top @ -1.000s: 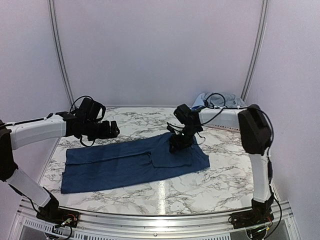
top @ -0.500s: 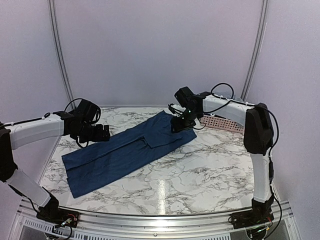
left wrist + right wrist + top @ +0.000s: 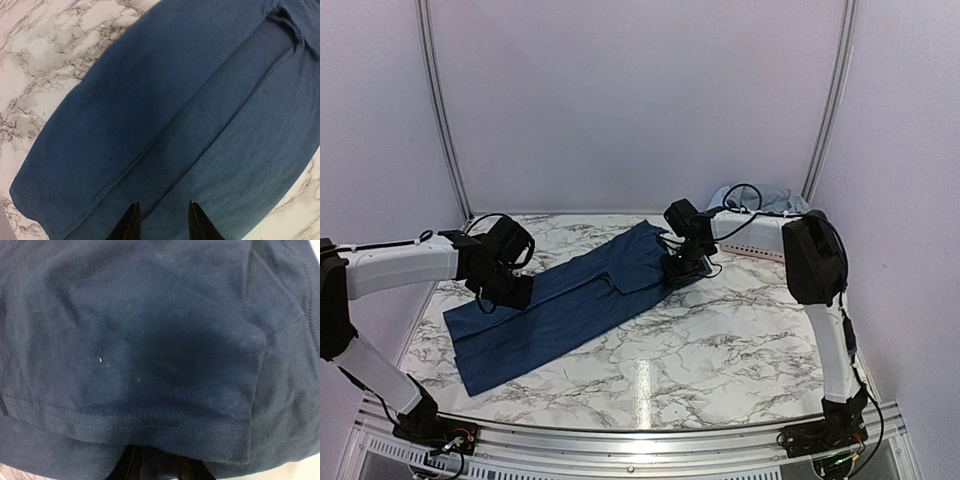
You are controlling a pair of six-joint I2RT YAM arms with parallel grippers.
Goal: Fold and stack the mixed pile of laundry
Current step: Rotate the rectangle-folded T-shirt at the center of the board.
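Observation:
A dark navy shirt (image 3: 570, 300) lies flat and slantwise on the marble table (image 3: 740, 350), its right end toward the back. My left gripper (image 3: 512, 292) hangs low over its left part. In the left wrist view the jaws (image 3: 163, 206) stand apart above smooth navy cloth (image 3: 175, 100), nothing between them. My right gripper (image 3: 685, 264) is at the shirt's right edge. In the right wrist view a stitched sleeve hem (image 3: 150, 422) lies just above the dark fingertips (image 3: 131, 465). The rest of the mixed laundry pile (image 3: 756, 199) shows as light-blue cloth at the back right.
A pink perforated basket (image 3: 762, 246) stands at the back right, behind the right arm, with the light-blue cloth on top. White walls and metal posts close in the table at the back and sides. Bare marble lies in front of the shirt.
The right gripper swung the shirt's right end toward the back, then moved to its right edge. The left gripper moved down over the shirt's left part and its jaws narrowed.

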